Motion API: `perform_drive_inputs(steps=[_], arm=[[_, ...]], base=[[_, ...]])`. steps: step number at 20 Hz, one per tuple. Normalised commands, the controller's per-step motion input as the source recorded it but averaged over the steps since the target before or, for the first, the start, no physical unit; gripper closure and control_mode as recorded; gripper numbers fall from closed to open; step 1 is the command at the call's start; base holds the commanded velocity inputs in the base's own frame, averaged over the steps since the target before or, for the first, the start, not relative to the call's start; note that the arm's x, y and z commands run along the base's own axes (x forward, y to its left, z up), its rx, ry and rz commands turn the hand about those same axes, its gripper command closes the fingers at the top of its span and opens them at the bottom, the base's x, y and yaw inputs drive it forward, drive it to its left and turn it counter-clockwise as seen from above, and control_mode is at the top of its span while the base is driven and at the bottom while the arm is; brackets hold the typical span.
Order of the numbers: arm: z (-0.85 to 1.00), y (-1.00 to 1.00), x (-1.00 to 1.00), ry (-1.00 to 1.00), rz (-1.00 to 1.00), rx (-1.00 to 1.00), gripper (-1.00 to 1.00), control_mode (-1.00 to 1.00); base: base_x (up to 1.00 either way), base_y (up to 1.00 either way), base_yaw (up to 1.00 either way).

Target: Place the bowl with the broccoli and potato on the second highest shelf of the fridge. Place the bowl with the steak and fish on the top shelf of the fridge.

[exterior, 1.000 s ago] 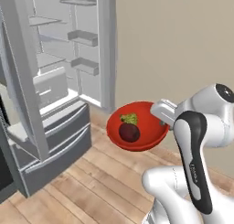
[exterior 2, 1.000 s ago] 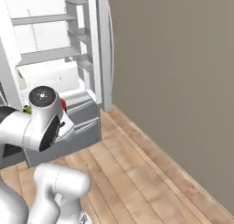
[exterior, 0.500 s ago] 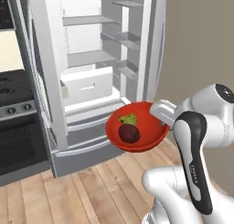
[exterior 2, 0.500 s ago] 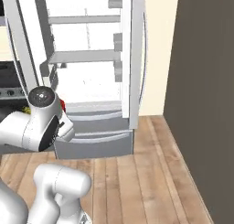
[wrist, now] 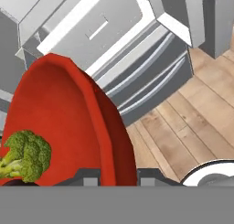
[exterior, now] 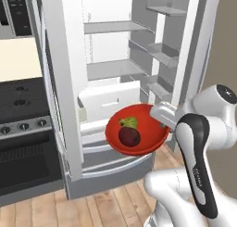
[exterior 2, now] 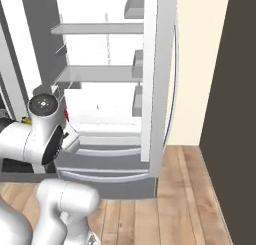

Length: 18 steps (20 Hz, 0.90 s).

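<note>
A red bowl (exterior: 139, 139) hangs in front of the open fridge, at the height of its lower drawers. In it lie a green broccoli floret (exterior: 129, 122) and a dark, round potato (exterior: 129, 136). My gripper (exterior: 163, 118) is shut on the bowl's right rim. In the hand view the bowl (wrist: 68, 118) rises between my fingertips (wrist: 87, 175), with the broccoli (wrist: 25, 155) at the lower left. The fridge's top shelf (exterior: 118, 27) and the second shelf (exterior: 115, 68) are bare, above and beyond the bowl.
A white drawer (exterior: 111, 98) sticks out below the shelves. The open fridge door with its racks (exterior: 185, 50) stands to the right. A black stove (exterior: 23, 129) sits to the left. There is wood floor (exterior 2: 200, 189) and a dark wall (exterior 2: 235, 89).
The whole view has swung as the base turned and drove up to the fridge, which now stands straight ahead and close. The bowl stays in my gripper, in the same pose.
</note>
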Motion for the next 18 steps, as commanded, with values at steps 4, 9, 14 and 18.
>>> perform_drive_inputs(steps=[4,9,14,18], arm=[[0.0,0.0,0.0,0.0,0.0,0.0,1.0,1.0],[0.0,0.0,0.0,0.0,0.0,0.0,1.0,1.0],[0.0,0.0,0.0,0.0,0.0,0.0,1.0,1.0],[0.0,0.0,0.0,0.0,0.0,0.0,1.0,1.0]], base=[[0.97,-0.04,0.19],[0.78,-0.3,0.24],[0.6,-0.26,0.18],[0.43,-0.33,0.06]])
